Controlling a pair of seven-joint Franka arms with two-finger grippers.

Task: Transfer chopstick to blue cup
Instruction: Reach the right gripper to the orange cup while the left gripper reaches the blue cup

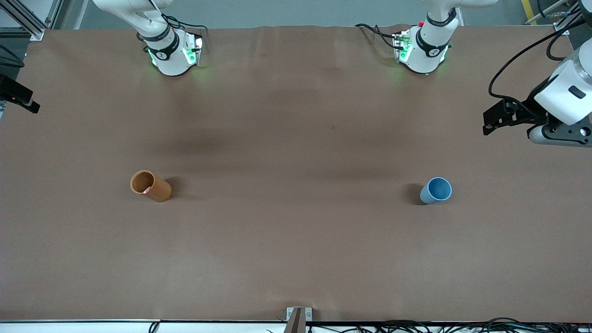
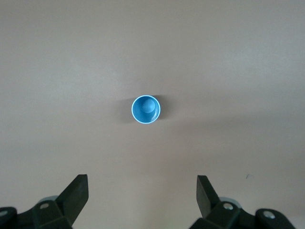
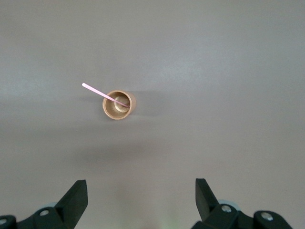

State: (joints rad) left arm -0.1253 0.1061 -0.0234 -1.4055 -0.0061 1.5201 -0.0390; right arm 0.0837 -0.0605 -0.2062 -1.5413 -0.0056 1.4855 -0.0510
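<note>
A: Toward the right arm's end of the brown paper-covered worktop (image 1: 296, 138) stands a tall orange-brown cylindrical cup (image 1: 151, 186). The thin pale pink chopstick (image 3: 102, 94) leans inside it, its upper end poking out past the rim. The right gripper (image 3: 141, 191) hangs high over that cup with its jaws spread wide and nothing between them.

B: And at the left arm's end?

A: A small plain blue tapered cup (image 1: 436, 190) stands upright and empty, well apart from the orange-brown one. The left gripper (image 2: 142, 190) hovers over it, jaws likewise wide open and empty. In the front view that arm shows plainly, reaching in from the frame's right edge.

B: So nothing has been lifted yet. What does the pick-up call for?

A: My reading: the right arm should come down on the exposed upper part of the stick, turning its jaws so they close across the thin shaft, not along it. The stick leans, so a centred pinch matters; an off-centre squeeze could flick it or tip the cup. Then lift along the lean until the lower end clears the rim.

B: And the delivery?

A: Probably a handover or a long carry to the blue cup's mouth, released low.
</note>
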